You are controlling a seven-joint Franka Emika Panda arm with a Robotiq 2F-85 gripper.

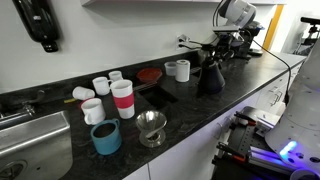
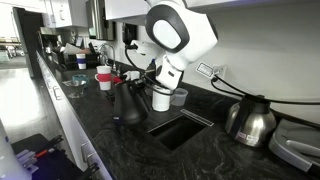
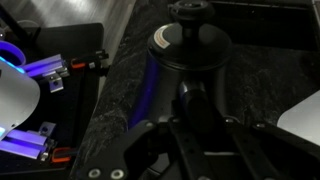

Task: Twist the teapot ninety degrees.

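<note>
The matte black cone-shaped teapot (image 1: 210,77) stands on the dark counter near the wall; it also shows in an exterior view (image 2: 129,104) and fills the wrist view (image 3: 185,50). My gripper (image 1: 217,52) (image 2: 150,80) is right against the teapot's upper part. In the wrist view the dark fingers (image 3: 188,112) converge on a thin dark piece, apparently the teapot's handle, at the pot's near side. The contact is dim and partly hidden.
A white cylinder (image 2: 162,99) stands just behind the teapot. A shiny silver pot (image 2: 250,120) and a recessed tray (image 2: 180,128) lie to one side. Several mugs, a red-and-white tumbler (image 1: 123,99), a blue cup (image 1: 106,137), a silver funnel (image 1: 151,127) and a sink (image 1: 30,140) are farther along.
</note>
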